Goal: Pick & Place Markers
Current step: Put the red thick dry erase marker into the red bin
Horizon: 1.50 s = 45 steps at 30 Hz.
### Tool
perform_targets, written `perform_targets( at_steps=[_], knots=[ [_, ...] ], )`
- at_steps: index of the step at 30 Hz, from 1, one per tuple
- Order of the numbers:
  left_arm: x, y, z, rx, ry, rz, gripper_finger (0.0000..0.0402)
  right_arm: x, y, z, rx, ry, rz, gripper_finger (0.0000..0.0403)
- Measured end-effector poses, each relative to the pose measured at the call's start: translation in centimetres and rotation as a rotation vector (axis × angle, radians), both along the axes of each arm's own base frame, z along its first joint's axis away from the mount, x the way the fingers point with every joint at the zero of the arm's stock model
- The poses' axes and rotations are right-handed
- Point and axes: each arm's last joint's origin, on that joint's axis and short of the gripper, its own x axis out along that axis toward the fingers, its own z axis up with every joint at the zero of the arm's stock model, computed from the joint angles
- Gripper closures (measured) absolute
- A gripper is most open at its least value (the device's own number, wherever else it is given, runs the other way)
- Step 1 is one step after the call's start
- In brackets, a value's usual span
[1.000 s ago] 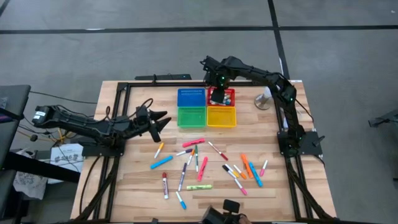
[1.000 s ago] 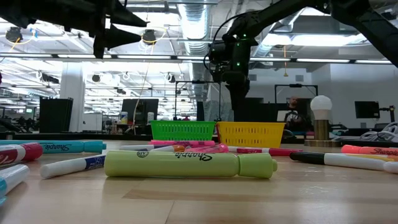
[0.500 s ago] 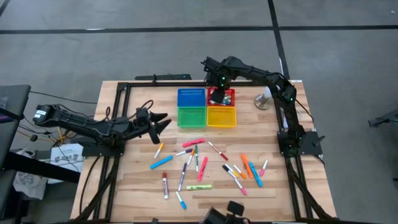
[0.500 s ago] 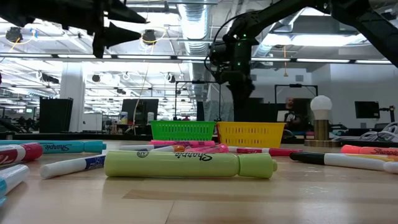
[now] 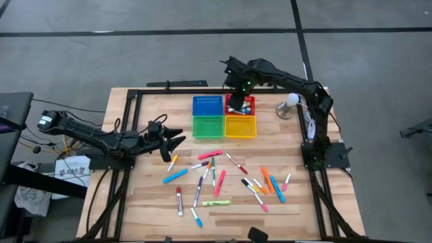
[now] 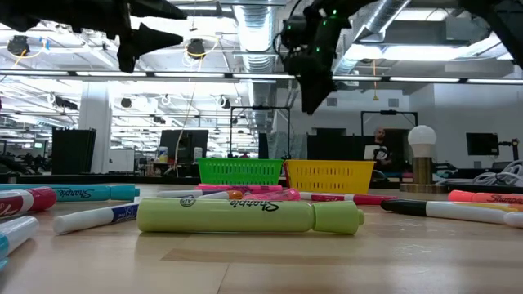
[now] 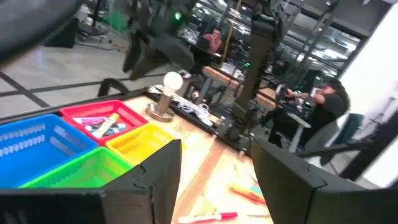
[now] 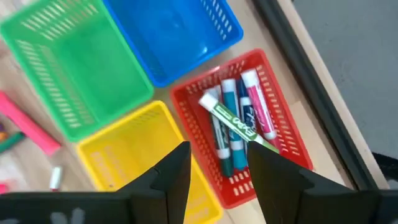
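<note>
Right gripper (image 5: 236,102) spread, empty above the red slatted plastic tray (image 8: 292,140) — drop seemingly done; next, fetch another capped marker (image 5: 216,202) off the wooden desk (image 5: 148,196) — left gripper (image 5: 177,140) spread beside that tray's green neighbour.

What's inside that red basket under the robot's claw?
The red basket holds several markers: teal, blue, pink, and a green one lying slantwise on top. It covers parts of those underneath, so the exact count is unclear.

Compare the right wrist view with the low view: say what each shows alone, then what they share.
Right wrist only: the inside of the red tray, holding several markers, and the blue tray, with the right gripper open above.
Low only: a yellow-green marker up close, the lamp, and the left gripper overhead.
Both: the green tray and yellow tray.
</note>
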Motion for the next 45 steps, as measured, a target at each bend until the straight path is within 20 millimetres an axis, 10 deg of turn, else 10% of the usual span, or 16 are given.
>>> perform_targets(
  at_steps=[9,29,39,45],
  knots=[
    [-1.0,-1.2,0.2,-0.094,-0.005,-0.217,0.0207,1.5,4.5,1.3,-0.015,-0.036,-0.056,0.0259],
    [-2.6,-5.9,-2.8,-0.427,0.277,-0.492,0.0207,2.9,23.1,2.0,-0.203,-0.018,0.039,0.0262],
    [-0.8,-8.2,-4.1,-0.545,0.397,-0.404,0.0207,0.5,30.0,4.3,-0.139,-0.088,0.543,0.0268],
    [2.2,-10.3,-4.0,-0.559,0.415,-0.299,0.0207,-1.4,29.9,6.7,-0.144,-0.153,0.751,0.0270]
  ],
)
